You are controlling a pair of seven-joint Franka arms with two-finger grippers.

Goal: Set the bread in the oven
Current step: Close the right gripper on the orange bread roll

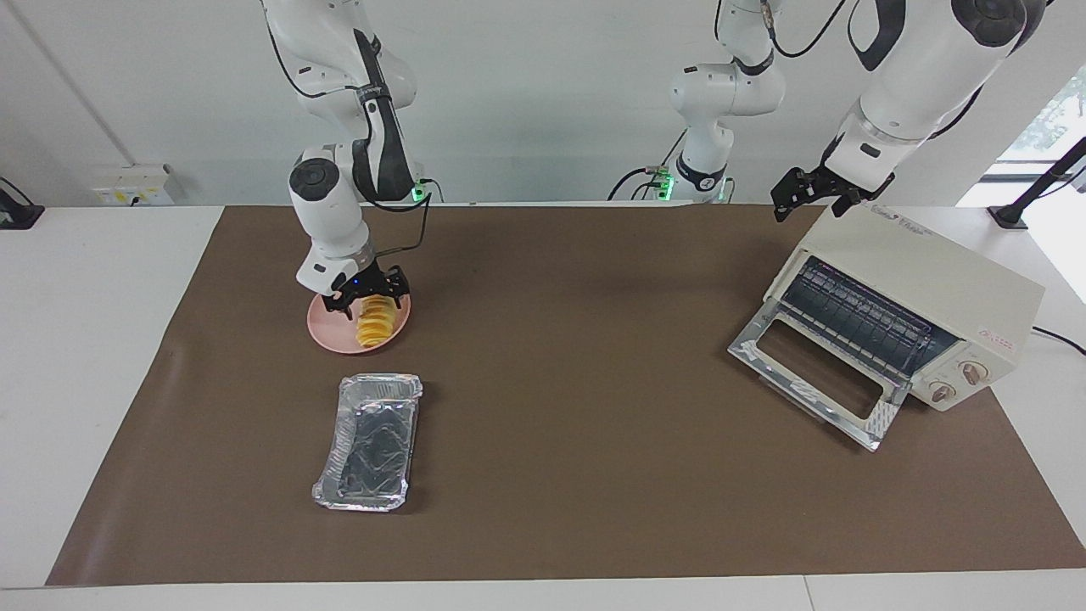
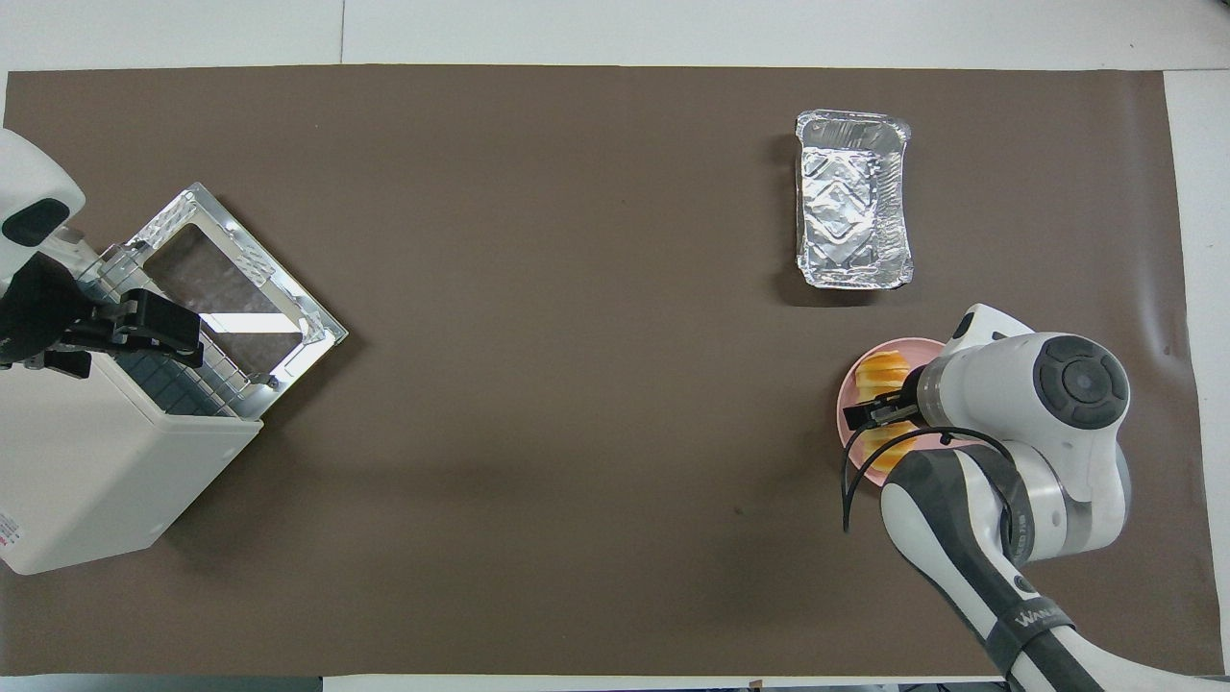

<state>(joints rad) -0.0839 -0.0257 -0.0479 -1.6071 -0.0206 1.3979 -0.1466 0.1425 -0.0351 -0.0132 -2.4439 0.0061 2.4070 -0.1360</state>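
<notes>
Two arms: we see both at the worktop (image 1: 543,526), which is covered by a brown mat (image 1: 577,339).
Right tool (image 1: 370,297): we find it low over the pink plate (image 1: 327,335), its fingers straddling the bread (image 1: 374,324) at the loaf's end nearer the robots; they are not clenched on it, only set around it.
Bread: we see the yellow ridged loaf lying on the plate, toward the right arm's end of the worktop.
Foil tray (image 1: 369,441): we see it farther from the robots than the plate, near it but apart, with nothing in it.
Oven (image 1: 908,297): we see the cream box at the left arm's end of the worktop, turned at an angle; its glass door (image 1: 814,373) is dropped open and lies on the mat, and the wire rack (image 1: 857,318) shows inside.
Left tool (image 1: 810,193): we see it raised over the oven's top edge nearest the robots, waiting; its fingers are apart.
</notes>
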